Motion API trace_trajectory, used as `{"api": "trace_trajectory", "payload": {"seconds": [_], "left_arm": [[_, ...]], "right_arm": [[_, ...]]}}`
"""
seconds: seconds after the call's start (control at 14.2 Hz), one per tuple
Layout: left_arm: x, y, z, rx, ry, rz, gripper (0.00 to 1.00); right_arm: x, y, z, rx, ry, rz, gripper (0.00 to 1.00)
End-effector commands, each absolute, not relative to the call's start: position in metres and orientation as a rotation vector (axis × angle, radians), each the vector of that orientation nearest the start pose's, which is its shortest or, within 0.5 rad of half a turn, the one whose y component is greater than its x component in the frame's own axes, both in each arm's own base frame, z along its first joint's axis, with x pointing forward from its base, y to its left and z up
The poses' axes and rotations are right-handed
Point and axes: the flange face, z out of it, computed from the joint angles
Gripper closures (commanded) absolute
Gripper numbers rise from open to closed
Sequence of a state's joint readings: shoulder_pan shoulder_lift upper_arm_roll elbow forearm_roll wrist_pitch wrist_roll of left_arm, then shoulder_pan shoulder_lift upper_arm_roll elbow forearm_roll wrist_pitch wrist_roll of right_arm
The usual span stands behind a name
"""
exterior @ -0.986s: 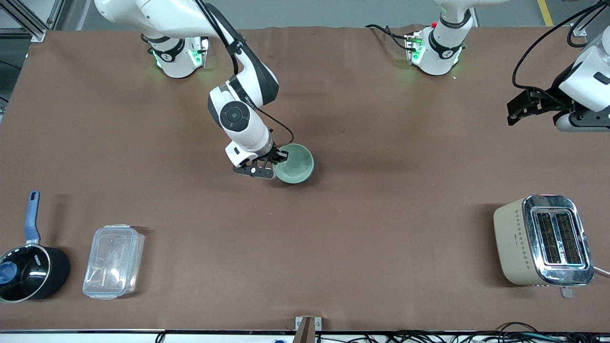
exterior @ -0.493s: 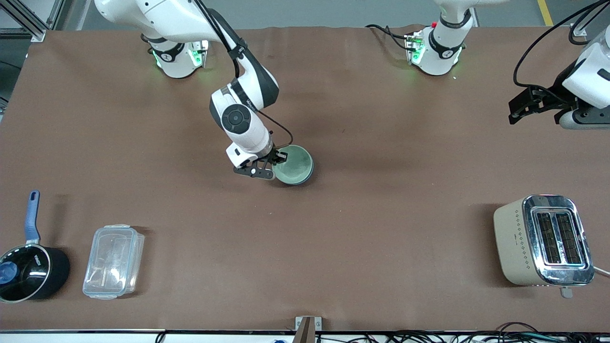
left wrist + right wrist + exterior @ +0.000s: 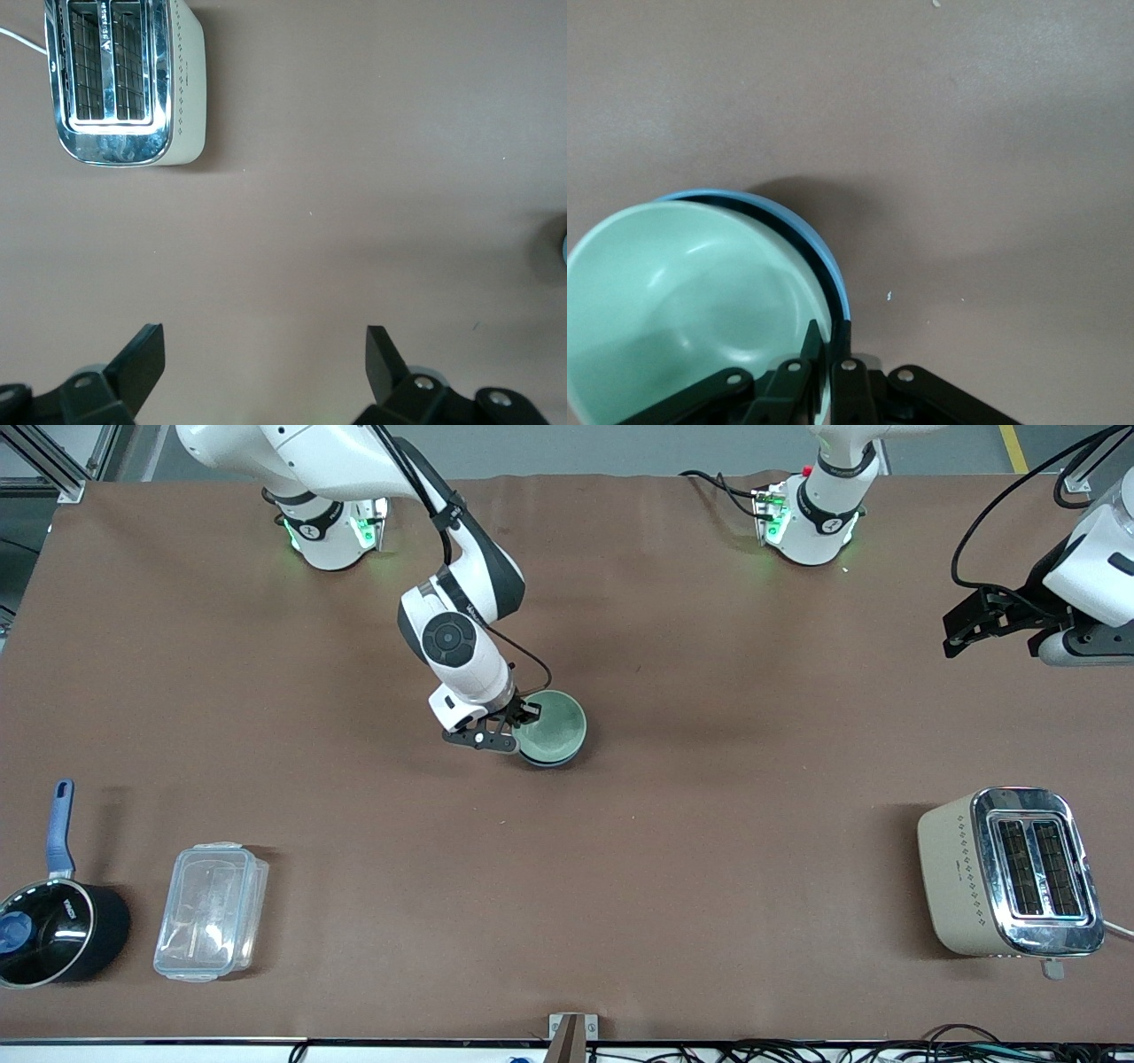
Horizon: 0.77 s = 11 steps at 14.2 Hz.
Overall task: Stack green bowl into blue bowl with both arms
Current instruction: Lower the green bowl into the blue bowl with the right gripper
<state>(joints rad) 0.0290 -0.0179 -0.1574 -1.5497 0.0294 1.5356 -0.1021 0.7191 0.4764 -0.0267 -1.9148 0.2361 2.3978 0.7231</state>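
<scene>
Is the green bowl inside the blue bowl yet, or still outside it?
Inside, tilted: the green bowl sits within the blue bowl rim, with the right gripper pinching its edge. The left gripper waits open.

Toaster (image 3: 1010, 872), clear lidded container (image 3: 211, 911) beside black saucepan (image 3: 55, 927), brown table (image 3: 709, 824).

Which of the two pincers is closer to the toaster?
The left pincer, open, hangs over the table's left-arm end near the toaster. The right pincer is mid-table, shut on the green bowl.
</scene>
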Motion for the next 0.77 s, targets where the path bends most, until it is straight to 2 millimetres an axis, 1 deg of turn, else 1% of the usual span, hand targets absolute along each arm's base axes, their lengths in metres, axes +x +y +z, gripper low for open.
{"api": "trace_trajectory", "payload": {"seconds": [0.0,0.07,0.21,0.28,0.35,0.42,0.49,0.63,0.7], "left_arm": [[0.534,-0.068,0.647,-3.123,0.025,-0.036,0.00],[0.535,-0.069,0.647,-3.123,0.033,-0.036,0.00],[0.534,-0.069,0.645,-3.123,0.035,-0.029,0.00],[0.535,-0.070,0.645,-3.123,0.040,-0.031,0.00],[0.535,-0.071,0.645,-3.123,0.037,-0.027,0.00],[0.535,-0.072,0.643,-3.123,0.042,-0.022,0.00],[0.536,-0.071,0.642,-3.123,0.040,-0.022,0.00],[0.536,-0.072,0.642,-3.125,0.042,-0.019,0.00],[0.537,-0.072,0.641,-3.125,0.042,-0.017,0.00]], "right_arm": [[0.480,0.402,0.249,-2.991,0.333,0.134,0.38],[0.480,0.401,0.248,-2.994,0.334,0.142,0.28],[0.486,0.394,0.257,-2.989,0.349,0.135,0.17],[0.490,0.392,0.271,-2.977,0.346,0.113,0.12],[0.496,0.383,0.289,-2.969,0.354,0.098,0.06],[0.508,0.368,0.306,-2.957,0.374,0.077,0.00],[0.520,0.351,0.331,-2.937,0.410,0.060,0.00],[0.538,0.325,0.377,-2.937,0.423,0.062,0.00],[0.552,0.304,0.401,-2.975,0.422,0.054,0.00]]}}
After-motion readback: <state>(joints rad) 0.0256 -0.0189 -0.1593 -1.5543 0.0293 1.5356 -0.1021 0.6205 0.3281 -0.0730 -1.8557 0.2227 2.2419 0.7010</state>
